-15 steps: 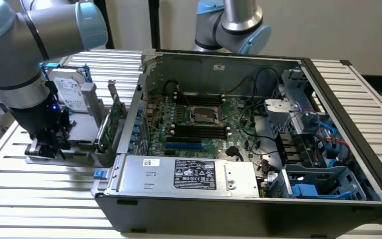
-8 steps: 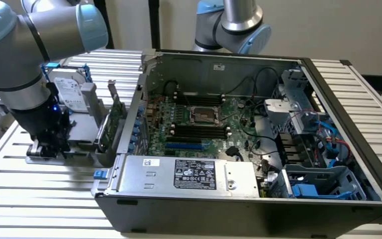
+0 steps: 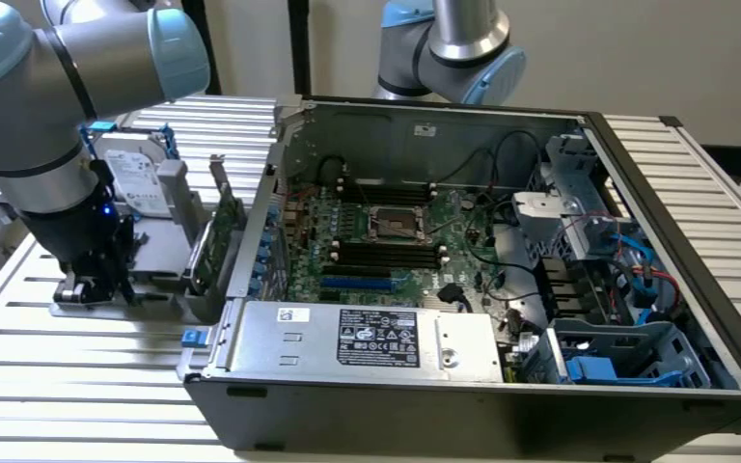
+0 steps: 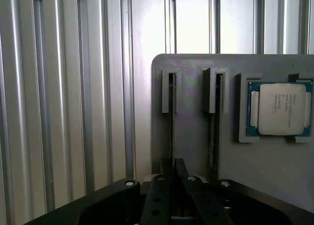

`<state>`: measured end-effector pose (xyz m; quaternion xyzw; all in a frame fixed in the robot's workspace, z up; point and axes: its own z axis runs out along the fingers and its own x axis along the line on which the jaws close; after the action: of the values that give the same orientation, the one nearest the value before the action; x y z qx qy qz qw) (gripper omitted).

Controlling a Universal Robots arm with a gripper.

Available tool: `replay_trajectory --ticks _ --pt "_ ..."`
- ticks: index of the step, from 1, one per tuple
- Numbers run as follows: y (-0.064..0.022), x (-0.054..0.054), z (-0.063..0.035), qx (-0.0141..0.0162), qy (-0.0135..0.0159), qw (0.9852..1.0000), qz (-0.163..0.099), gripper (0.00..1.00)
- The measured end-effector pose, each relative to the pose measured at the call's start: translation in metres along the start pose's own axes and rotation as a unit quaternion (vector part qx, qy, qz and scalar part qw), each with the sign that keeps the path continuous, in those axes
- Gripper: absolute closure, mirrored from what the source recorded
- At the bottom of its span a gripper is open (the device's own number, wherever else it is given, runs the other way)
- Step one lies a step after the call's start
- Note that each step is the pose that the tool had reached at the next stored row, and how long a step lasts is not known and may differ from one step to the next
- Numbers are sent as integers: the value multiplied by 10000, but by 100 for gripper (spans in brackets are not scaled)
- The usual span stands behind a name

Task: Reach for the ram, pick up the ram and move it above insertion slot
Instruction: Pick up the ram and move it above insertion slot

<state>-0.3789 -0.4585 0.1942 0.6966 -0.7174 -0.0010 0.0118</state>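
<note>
exterior: my gripper sits low over the grey holder, on the exterior view's left of the open computer case | wrist: fingers clenched on the ram, edge-on in a holder slot; processor chip in its recess

Ram: thin stick seen edge-on in wrist view. It stands on edge in one of two narrow slots of a grey holder on the table. Gripper tips pinch it near its middle from both sides. Insertion slots: long black parallel rows on green motherboard, well apart from ram.
</note>
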Motion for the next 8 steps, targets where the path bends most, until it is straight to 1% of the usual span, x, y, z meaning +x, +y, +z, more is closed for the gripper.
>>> replay_trajectory --ticks 8 --pt "0 0 0 0 0 10000 0 86"
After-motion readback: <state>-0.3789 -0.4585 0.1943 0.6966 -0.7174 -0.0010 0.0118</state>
